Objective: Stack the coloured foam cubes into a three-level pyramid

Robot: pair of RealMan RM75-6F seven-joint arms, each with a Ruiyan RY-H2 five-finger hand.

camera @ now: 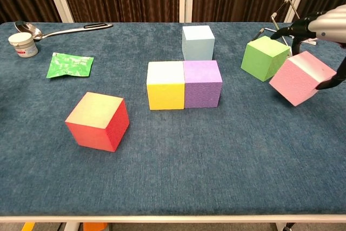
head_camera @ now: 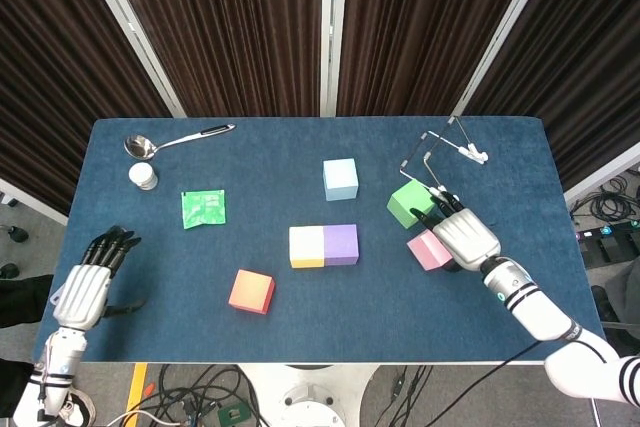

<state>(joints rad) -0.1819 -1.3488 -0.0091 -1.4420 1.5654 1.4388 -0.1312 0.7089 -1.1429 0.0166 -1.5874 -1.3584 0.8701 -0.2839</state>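
Fingers of right hand [head_camera: 466,237] grasping pink cube [camera: 298,78] — six cubes, left hand [head_camera: 85,290] spread

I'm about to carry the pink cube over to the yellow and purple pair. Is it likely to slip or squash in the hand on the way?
The pink cube hangs tilted in the right hand, so the grip may be uneven and it could rotate further. It is foam, probably light, and likely gives under the fingers rather than sliding out. Its flat faces should settle squarely beside the purple cube.
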